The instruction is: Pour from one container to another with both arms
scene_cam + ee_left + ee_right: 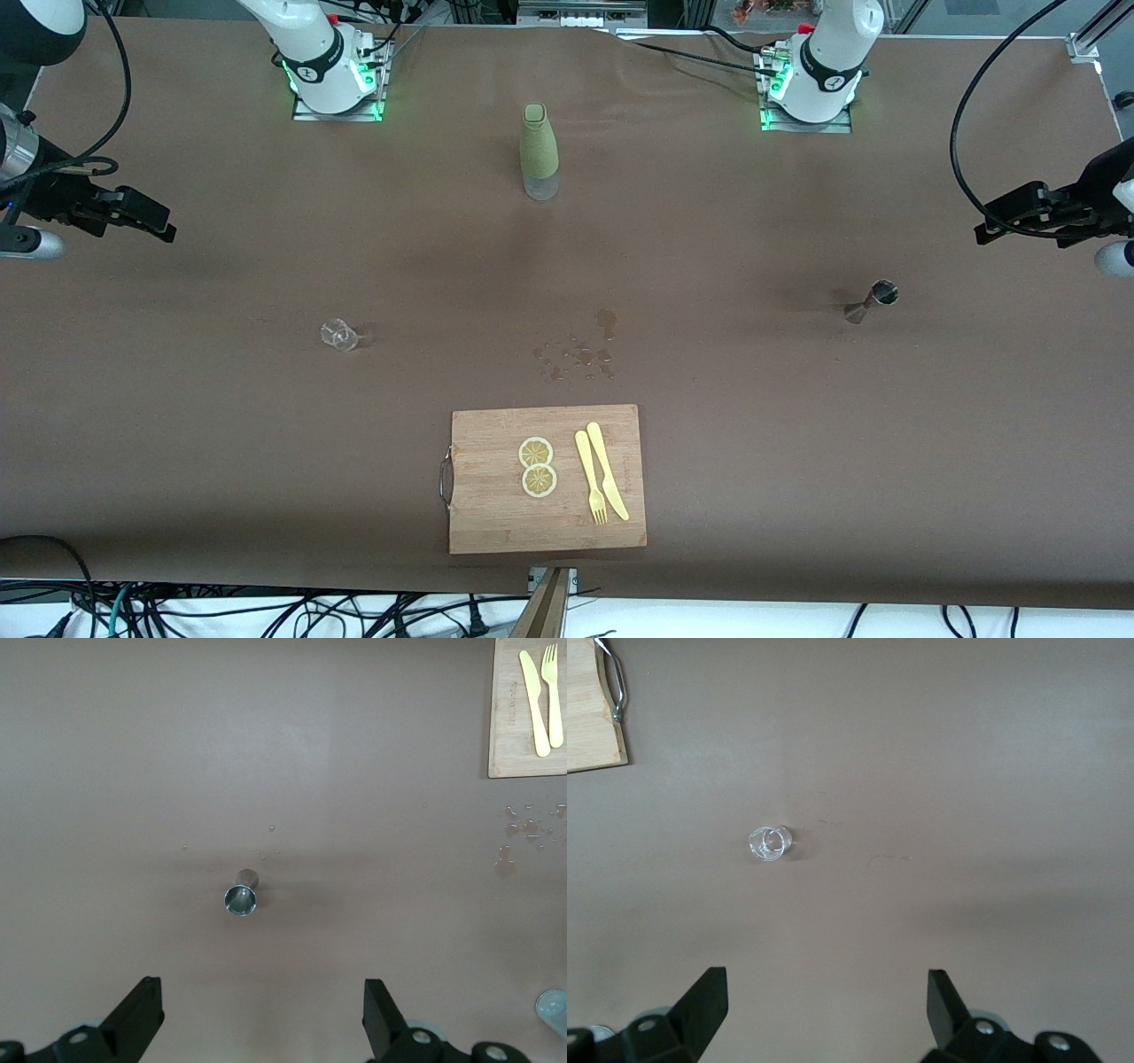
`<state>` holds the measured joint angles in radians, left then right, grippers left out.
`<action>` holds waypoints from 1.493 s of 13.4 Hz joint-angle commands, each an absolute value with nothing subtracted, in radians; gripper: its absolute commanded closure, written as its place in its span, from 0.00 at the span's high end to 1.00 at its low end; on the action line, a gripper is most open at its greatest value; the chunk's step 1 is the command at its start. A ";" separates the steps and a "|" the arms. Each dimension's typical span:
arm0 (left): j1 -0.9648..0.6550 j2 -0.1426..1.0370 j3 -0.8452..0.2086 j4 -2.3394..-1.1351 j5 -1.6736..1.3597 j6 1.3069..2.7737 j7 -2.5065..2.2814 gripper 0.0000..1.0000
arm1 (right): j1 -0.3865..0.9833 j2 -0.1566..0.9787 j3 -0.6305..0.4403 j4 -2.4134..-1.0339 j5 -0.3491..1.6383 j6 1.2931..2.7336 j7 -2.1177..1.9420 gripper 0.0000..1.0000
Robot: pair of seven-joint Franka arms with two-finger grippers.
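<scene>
A small clear glass stands on the brown table toward the right arm's end. A small metal jigger stands upright toward the left arm's end. A tall bottle in a green sleeve stands between the two arm bases. My left gripper hangs open and empty over bare table, apart from the jigger. My right gripper hangs open and empty over bare table, apart from the glass.
A wooden cutting board lies near the front camera, with two lemon slices, a yellow fork and a yellow knife on it. Spilled drops wet the table between board and bottle.
</scene>
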<state>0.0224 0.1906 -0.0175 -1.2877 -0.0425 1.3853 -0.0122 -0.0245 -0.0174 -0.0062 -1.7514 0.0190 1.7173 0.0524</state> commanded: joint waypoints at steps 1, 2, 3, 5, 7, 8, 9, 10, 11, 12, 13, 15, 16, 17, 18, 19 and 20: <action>0.020 0.189 -0.021 -1.290 -0.012 1.388 -0.017 1.00 | -0.028 -0.020 -0.011 -1.747 0.032 1.706 0.043 1.00; 0.020 0.189 -0.021 -1.290 -0.012 1.388 -0.017 1.00 | -0.028 -0.020 -0.011 -1.747 0.034 1.706 0.044 1.00; 0.020 0.189 -0.020 -1.290 -0.014 1.388 -0.014 1.00 | -0.028 -0.020 -0.011 -1.747 0.034 1.706 0.044 1.00; 0.020 0.193 -0.020 -1.287 -0.011 1.390 -0.018 1.00 | -0.028 -0.020 -0.011 -1.747 0.034 1.704 0.043 1.00; 0.028 0.193 -0.020 -1.290 -0.011 1.388 -0.017 1.00 | -0.028 -0.020 -0.012 -1.747 0.034 1.704 0.043 1.00; 0.031 0.196 -0.018 -1.292 -0.017 1.388 -0.015 1.00 | -0.028 -0.020 -0.012 -1.747 0.034 1.704 0.043 1.00; 0.031 0.195 -0.015 -1.292 -0.018 1.388 -0.014 1.00 | -0.028 -0.020 -0.012 -1.747 0.034 1.704 0.043 1.00; 0.031 0.195 -0.014 -1.293 -0.020 1.387 -0.015 1.00 | -0.028 -0.020 -0.012 -1.747 0.034 1.706 0.043 1.00; 0.035 0.189 -0.005 -1.295 -0.024 1.376 -0.015 1.00 | -0.028 -0.018 -0.012 -1.747 0.034 1.706 0.041 1.00; 0.037 0.189 -0.003 -1.295 -0.025 1.365 -0.015 1.00 | -0.028 -0.018 -0.012 -1.747 0.034 1.706 0.041 1.00; 0.038 0.190 0.018 -1.298 -0.026 1.352 -0.008 1.00 | -0.028 -0.018 -0.012 -1.747 0.034 1.704 0.041 1.00; 0.040 0.196 0.040 -1.331 -0.017 1.347 0.069 1.00 | -0.029 -0.017 -0.012 -1.749 0.034 1.698 0.043 1.00; 0.040 0.196 0.058 -1.347 -0.017 1.348 0.134 1.00 | -0.029 -0.011 -0.012 -1.747 0.034 1.683 0.044 1.00; 0.040 0.198 0.078 -1.356 -0.014 1.348 0.199 1.00 | -0.029 -0.005 -0.012 -1.749 0.037 1.665 0.046 1.00; 0.043 0.199 0.106 -1.358 -0.021 1.350 0.266 1.00 | -0.029 0.008 -0.009 -1.747 0.037 1.643 0.026 1.00; 0.043 0.201 0.126 -1.358 -0.021 1.350 0.335 1.00 | -0.028 0.015 -0.005 -1.747 0.038 1.625 -0.016 1.00; 0.055 0.207 0.144 -1.359 -0.021 1.347 0.406 1.00 | -0.028 0.018 -0.003 -1.749 0.043 1.609 -0.056 1.00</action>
<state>0.0429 0.2102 0.1178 -1.3513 -0.0425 1.3514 0.2740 -0.0244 0.0077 -0.0085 -1.7528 0.0228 1.6428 0.0088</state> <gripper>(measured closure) 0.000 0.000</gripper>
